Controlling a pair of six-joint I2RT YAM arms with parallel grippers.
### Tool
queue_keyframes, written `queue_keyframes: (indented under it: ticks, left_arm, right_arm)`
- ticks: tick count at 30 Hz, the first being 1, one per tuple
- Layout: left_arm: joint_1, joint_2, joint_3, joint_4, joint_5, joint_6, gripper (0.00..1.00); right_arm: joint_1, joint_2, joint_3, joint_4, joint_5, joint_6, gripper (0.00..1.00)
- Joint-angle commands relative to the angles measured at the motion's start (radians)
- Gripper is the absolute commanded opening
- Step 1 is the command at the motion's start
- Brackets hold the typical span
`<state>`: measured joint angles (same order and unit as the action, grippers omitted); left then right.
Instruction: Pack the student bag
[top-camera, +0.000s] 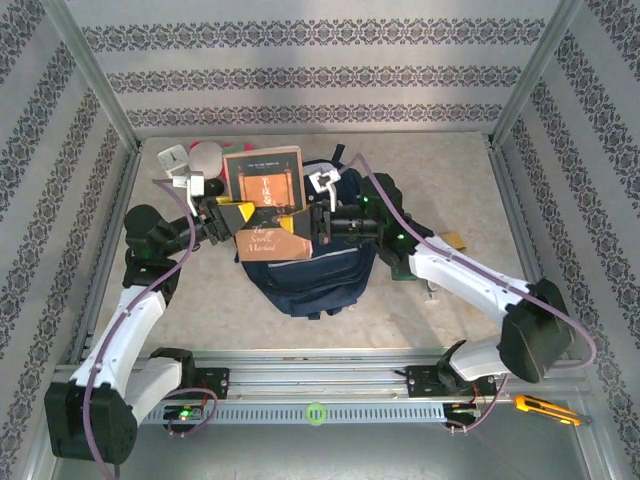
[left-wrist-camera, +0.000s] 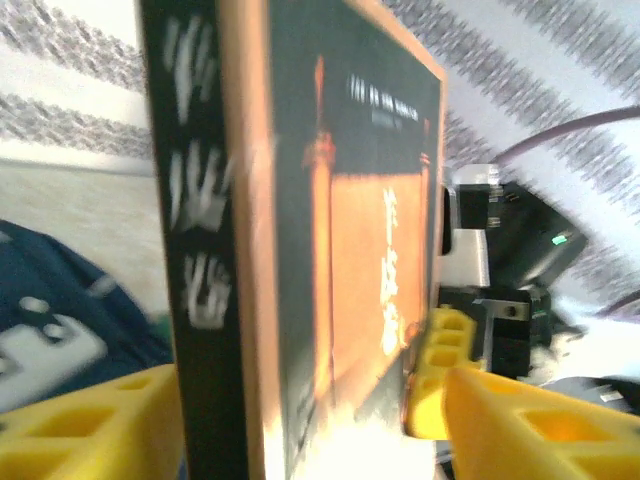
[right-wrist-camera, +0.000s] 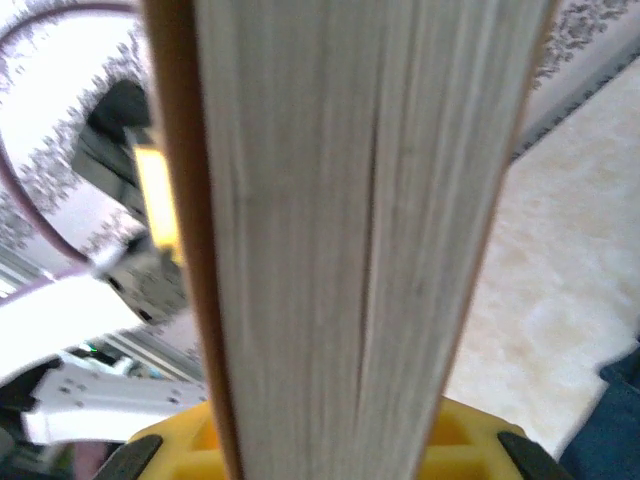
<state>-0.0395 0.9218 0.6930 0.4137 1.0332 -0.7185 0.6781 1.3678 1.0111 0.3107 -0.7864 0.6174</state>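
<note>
Bag (top-camera: 315, 282) lies flat mid-worktop (top-camera: 450, 180), front up, its top end toward the far wall. Above that top end a dark book (top-camera: 262, 180) with an orange panel stands upright between both arms. The right hand (top-camera: 293, 222) is clamped on it: in the right wrist view the yellow fingers (right-wrist-camera: 175, 450) press both covers, page edges facing the camera. The left hand (top-camera: 238, 213) straddles the spine with its fingers apart (in its own view one finger is off the cover).

The lower part of the book's cover, tan with pale script, shows over the bag's top, between the two hands. Both forearms reach in over the bag's upper corners.

Behind the left hand, near the far wall, sit a white plug (top-camera: 172, 157) and a pale round thing (top-camera: 207, 155). A cutter (top-camera: 545, 408) lies well apart by the near rail, right of the right arm's base.
</note>
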Motion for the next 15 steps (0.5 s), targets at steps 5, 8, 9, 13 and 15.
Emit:
queue_keyframes:
  ticks: [5, 8, 9, 13, 15]
  left_arm:
    - [-0.033, -0.134, 0.220, -0.768, -0.159, 0.879, 0.85]
    - [-0.077, -0.110, 0.292, -0.986, -0.163, 1.176, 0.84]
    - [-0.097, -0.097, 0.312, -1.043, -0.191, 1.237, 0.85]
    - [-0.154, -0.028, 0.385, -1.197, -0.249, 1.385, 0.86]
    - [-0.198, 0.007, 0.392, -1.220, -0.280, 1.415, 0.87]
  right_arm:
    - [-0.005, -0.175, -0.045, -0.404, 0.175, -0.676, 0.00]
    - [0.025, -0.174, -0.013, -0.603, 0.238, -0.949, 0.00]
    - [0.036, -0.167, 0.002, -0.664, 0.264, -1.018, 0.00]
    - [0.067, -0.128, 0.067, -0.808, 0.319, -1.169, 0.00]
    - [0.080, -0.108, 0.090, -0.832, 0.317, -1.198, 0.00]
